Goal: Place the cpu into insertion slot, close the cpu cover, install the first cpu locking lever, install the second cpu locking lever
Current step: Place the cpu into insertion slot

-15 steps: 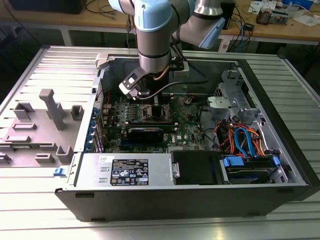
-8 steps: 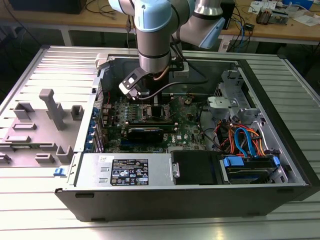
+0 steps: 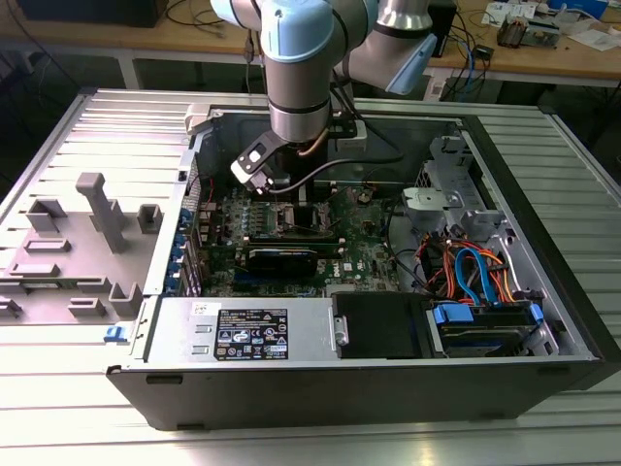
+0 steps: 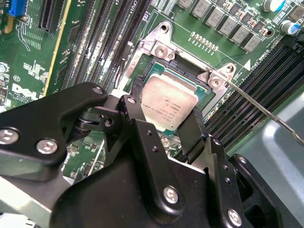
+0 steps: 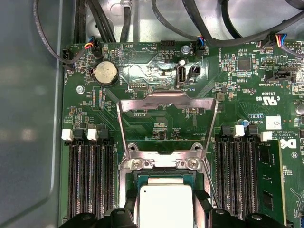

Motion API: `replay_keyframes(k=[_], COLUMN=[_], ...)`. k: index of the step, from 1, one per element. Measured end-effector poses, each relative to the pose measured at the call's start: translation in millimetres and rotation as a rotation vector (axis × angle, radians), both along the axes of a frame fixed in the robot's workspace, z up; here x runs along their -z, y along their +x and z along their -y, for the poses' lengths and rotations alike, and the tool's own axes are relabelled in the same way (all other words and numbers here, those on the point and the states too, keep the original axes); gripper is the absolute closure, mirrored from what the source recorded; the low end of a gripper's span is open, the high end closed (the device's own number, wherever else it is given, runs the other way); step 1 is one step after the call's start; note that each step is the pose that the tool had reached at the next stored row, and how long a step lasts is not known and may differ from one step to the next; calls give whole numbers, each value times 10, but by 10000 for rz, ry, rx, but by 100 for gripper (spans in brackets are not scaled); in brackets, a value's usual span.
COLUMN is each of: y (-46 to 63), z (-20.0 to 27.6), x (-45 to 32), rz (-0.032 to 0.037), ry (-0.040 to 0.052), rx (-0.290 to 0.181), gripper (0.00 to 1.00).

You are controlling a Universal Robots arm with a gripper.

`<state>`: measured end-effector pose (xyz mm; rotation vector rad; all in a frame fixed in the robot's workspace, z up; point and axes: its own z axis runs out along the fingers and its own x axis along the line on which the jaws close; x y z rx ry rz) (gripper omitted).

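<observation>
Evidently the gripper [image 4: 166,114] pinches the cpu [image 4: 169,102] by two opposite edges, fingers spread only chip-wide, keeping it level right at the insertion slot [image 4: 183,72]. The cpu cover [image 5: 167,100] stands hinged open behind that slot, so the socket is reachable.

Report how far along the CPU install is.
Done: nothing finished yet. In hand: the gripper is shut on the cpu, which sits at or just above the insertion slot; whether it is fully seated is unclear. Left: the cpu cover stands flipped open in the first wrist view, and a locking lever sticks out unlatched in the second wrist view, so cover and both levers remain.
</observation>
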<state>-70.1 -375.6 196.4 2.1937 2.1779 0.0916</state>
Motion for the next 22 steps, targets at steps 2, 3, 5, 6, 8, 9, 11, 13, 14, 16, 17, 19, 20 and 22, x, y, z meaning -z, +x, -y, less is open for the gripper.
replay_keyframes(k=[2, 3, 5, 6, 8, 9, 11, 13, 14, 16, 17, 19, 20, 22], y=[0, 1, 1, 0, 0, 0, 0, 1, 1, 1, 0, 1, 3, 7], z=[-1, -2, -1, 0, 0, 0, 0, 0, 0, 0, 0, 0, 0, 0], x=[2, 4, 3, 1, 1, -2, -22, -45, -64, -94, -105, -141, -165, -210], rz=[2, 5, 3, 0, 0, -1, 0, -1, -4, -6, -10, -22, -33, -62], ry=[8, 11, 6, 1, 1, 0, 1, 1, -1, 1, 1, 1, 1, 2], rx=[0, -1, 0, 0, 0, 0, 0, 0, -1, 0, 0, 0, -2, -1], gripper=[46, 45, 38, 38, 38, 38, 38, 38, 38, 38, 38, 38, 38, 40])
